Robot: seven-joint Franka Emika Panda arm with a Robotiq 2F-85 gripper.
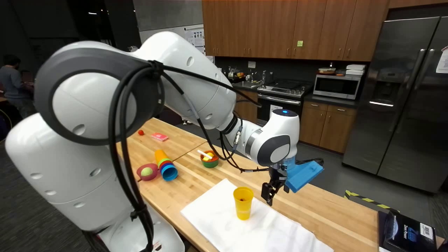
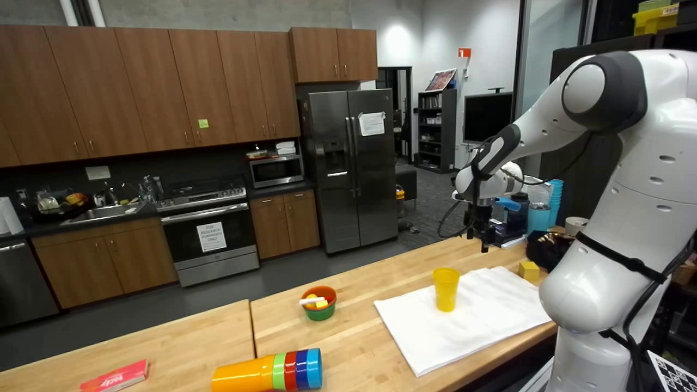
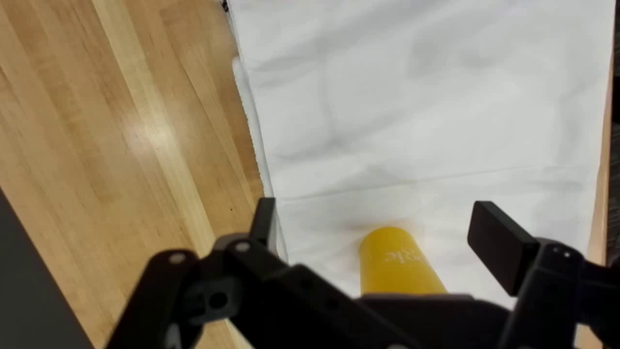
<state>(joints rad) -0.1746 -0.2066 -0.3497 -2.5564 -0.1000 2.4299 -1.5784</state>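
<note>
Jaws spread wide, pointing down, in the air above the bench [image 1: 332,213]. Nearest item: yellow cup [image 1: 243,206], upright on a white sheet [image 1: 213,210]; in an exterior view it stands between 8 and 9 o'clock from the jaws, apart from them. Wrist view: cup between 4 and 5 o'clock of frame centre, white lettering on its side, part of it hidden behind the base of the jaws. Dark spot [image 1: 241,200] inside the cup, possibly an object; too small to tell.

With the cup as dial centre, in an exterior view: orange-and-green bowl [image 1: 210,163] at 11 o'clock, carrying yellow pieces [image 1: 210,154] and a white stick [image 1: 204,154]; stack of coloured cups [image 1: 166,166] on its side at 10 o'clock; just beside that, a dull red bowl [image 1: 154,174] holding a green ball [image 1: 146,171]. In an exterior view, yellow block [image 2: 529,271] on the bench at 3 o'clock, just beside the sheet.
</note>
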